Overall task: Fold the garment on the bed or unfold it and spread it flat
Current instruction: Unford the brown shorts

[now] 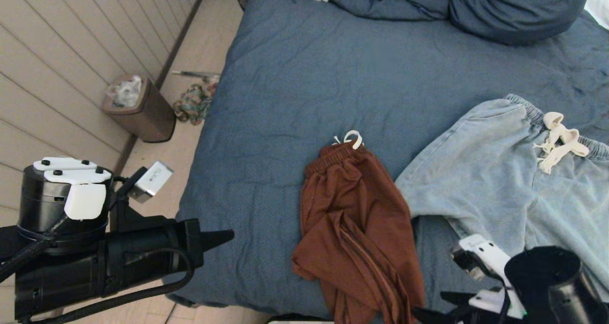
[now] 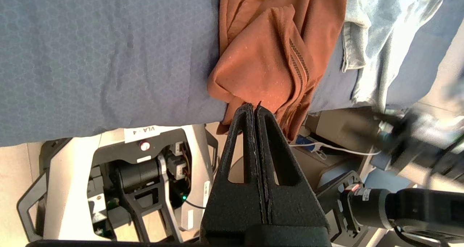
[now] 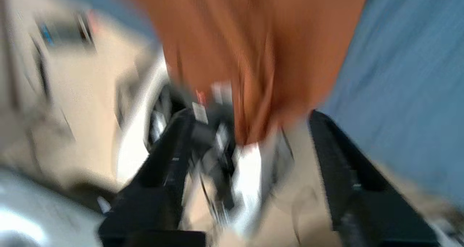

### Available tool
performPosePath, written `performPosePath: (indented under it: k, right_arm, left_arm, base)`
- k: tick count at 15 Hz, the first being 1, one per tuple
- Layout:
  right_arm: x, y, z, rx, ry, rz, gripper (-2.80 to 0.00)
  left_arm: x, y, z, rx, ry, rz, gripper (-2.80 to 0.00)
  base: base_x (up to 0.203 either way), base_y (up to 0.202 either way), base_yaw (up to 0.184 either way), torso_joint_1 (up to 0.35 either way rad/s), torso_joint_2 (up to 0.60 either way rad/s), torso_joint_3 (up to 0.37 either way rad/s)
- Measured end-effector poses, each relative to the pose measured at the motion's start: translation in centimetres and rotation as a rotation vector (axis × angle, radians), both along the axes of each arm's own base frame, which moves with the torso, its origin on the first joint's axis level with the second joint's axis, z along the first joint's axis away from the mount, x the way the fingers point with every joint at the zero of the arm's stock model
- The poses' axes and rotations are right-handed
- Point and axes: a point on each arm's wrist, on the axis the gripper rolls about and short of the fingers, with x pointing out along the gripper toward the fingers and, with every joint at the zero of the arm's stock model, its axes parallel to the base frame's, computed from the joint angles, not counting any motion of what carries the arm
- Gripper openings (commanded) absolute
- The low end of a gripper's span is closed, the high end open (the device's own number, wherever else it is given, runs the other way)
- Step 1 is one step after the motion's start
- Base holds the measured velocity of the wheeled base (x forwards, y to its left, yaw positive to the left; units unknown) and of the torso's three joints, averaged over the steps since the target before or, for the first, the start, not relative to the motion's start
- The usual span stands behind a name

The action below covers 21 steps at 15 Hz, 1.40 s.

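- I had the right claw (image 3: 246, 160) low at the near edge of the bed (image 1: 295, 76), with the hanging hem of the rust shorts (image 1: 357, 219) just ahead of it. Its wrist view showed the 2 fingers (image 3: 170, 174) standing wide apart with that hem between and beyond them, nothing clamped. I judged the claw was there because the hem draping over the edge was the easiest part of the cloth to catch.
- The shorts lay crumpled lengthwise, waistband and white drawstring on the far side from the right claw, legs bunched and folded over each other toward it. By my reading, they needed spreading flat, so a grip at the leg end made sense.
- Beside that claw, on its outer side, lay the pale denim trousers (image 1: 499, 181), 1 edge touching or slightly overlapping the shorts; I could not tell which lay on top at the seam. A pull on the shorts risked dragging the denim along.
- I kept the left claw (image 2: 255, 109) parked with its fingers over the bed's near-left corner, jaws pressed together on nothing. From its wrist view, the shorts' lower corner sat just past its tips, apart from them.
- The bunched duvet (image 1: 428, 5) lay well away from both claws at the bed's far end.
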Motion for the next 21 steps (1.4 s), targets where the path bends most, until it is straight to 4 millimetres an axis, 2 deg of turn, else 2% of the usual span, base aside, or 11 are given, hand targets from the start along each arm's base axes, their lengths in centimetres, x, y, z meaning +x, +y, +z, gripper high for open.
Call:
performPosePath:
  k: [1, 2, 4, 6, 12, 14, 15, 18, 21]
  right_arm:
    - [0.9, 0.2, 1.2, 0.041, -0.040, -0.018, 0.00]
    - [1.9, 0.3, 2.4, 0.079, -0.075, -0.036, -2.80]
    - [4.2, 0.7, 4.7, 0.138, -0.132, -0.069, -2.80]
    - [7.1, 1.7, 6.1, 0.165, -0.165, -0.099, -2.80]
    - [16.2, 5.4, 8.7, 0.220, -0.257, -0.154, -2.80]
    - [18.5, 5.6, 9.2, 0.208, -0.265, -0.179, -2.80]
    - [19.5, 5.6, 9.3, 0.193, -0.256, -0.190, 0.00]
    - [21.4, 5.2, 8.7, 0.151, -0.247, -0.210, 0.00]
    - [22.4, 5.4, 7.1, 0.112, -0.223, -0.204, 0.00]
  left_arm:
    - [0.0, 0.0, 0.0, 0.001, 0.002, 0.000, -2.80]
    - [0.0, 0.0, -0.1, 0.001, 0.003, 0.000, -2.80]
    - [0.1, -0.1, -0.1, 0.002, 0.005, 0.000, -2.80]
    - [0.1, -0.1, -0.1, 0.001, 0.005, 0.000, -2.80]
    - [0.5, -0.3, -0.4, 0.012, 0.017, 0.003, -2.80]
    - [0.8, -0.5, -0.8, 0.020, 0.032, 0.003, -2.80]
    - [0.9, -0.6, -0.9, 0.024, 0.035, 0.003, -2.80]
    - [1.0, -0.7, -1.1, 0.029, 0.043, 0.003, -2.80]
    - [1.0, -0.7, -1.1, 0.031, 0.046, 0.003, -2.80]
  base:
    - [0.000, 0.000, 0.000, 0.000, 0.00, 0.000]
    - [0.000, 0.000, 0.000, 0.000, 0.00, 0.000]
    - [0.000, 0.000, 0.000, 0.000, 0.00, 0.000]
    - [0.000, 0.000, 0.000, 0.000, 0.00, 0.000]
    - [0.000, 0.000, 0.000, 0.000, 0.00, 0.000]
    - [0.000, 0.000, 0.000, 0.000, 0.00, 0.000]
    - [0.000, 0.000, 0.000, 0.000, 0.00, 0.000]
    - [0.000, 0.000, 0.000, 0.000, 0.00, 0.000]
    - [0.000, 0.000, 0.000, 0.000, 0.00, 0.000]
